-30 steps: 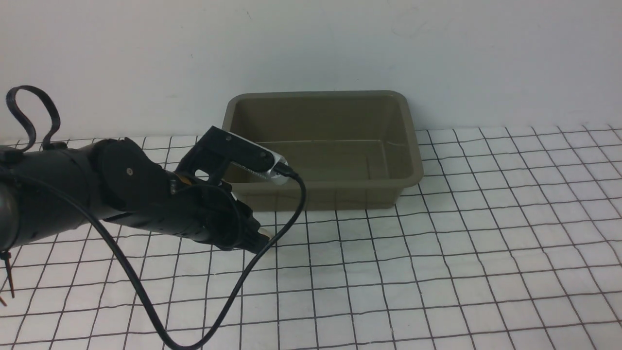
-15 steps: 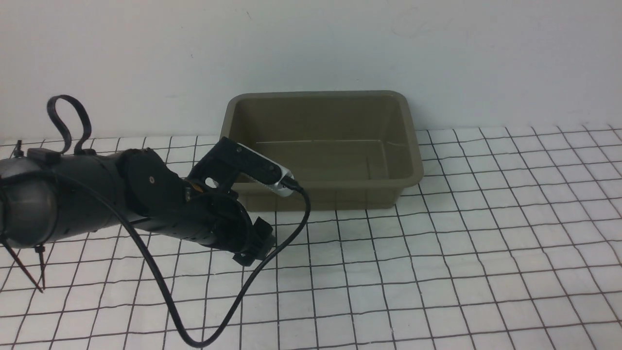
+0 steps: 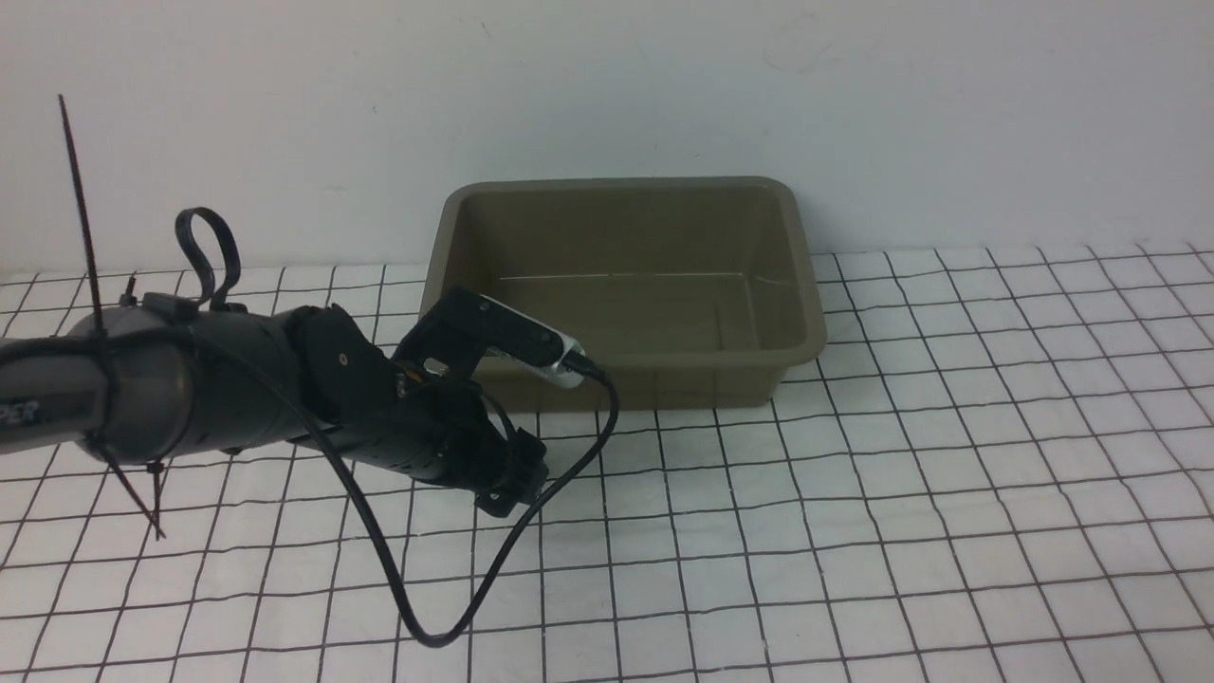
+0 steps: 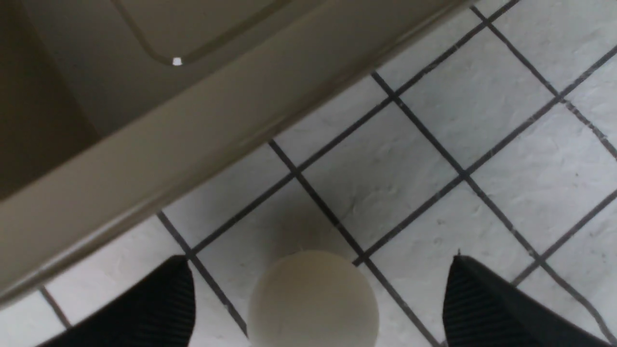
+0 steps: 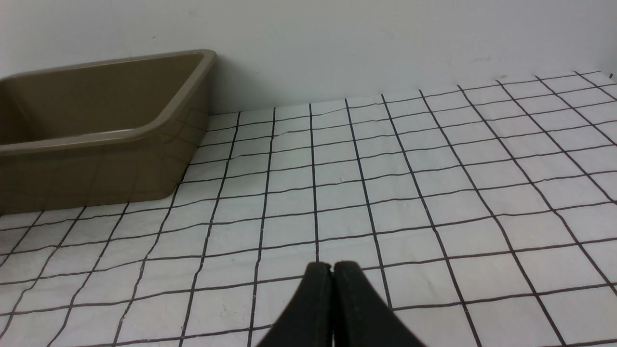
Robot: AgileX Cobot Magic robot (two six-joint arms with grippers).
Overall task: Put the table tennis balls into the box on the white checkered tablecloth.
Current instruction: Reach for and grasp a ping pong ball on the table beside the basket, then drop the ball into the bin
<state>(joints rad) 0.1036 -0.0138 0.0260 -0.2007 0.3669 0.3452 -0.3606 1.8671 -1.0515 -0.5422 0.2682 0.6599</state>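
In the front view the olive-brown box (image 3: 801, 285) stands on the white checkered tablecloth (image 3: 901, 531) against the wall (image 3: 607, 85). The left gripper (image 3: 517, 474) hangs low over the cloth, just in front of the box's near left corner. In the left wrist view the white table tennis ball (image 4: 313, 301) lies on the cloth just outside the box's near wall. It sits between the gripper's two black fingers (image 4: 149, 308), which are spread wide, each clear of the ball. In the right wrist view the right gripper (image 5: 332, 270) has its jaws pressed together, holding nothing, over the cloth well apart from the box.
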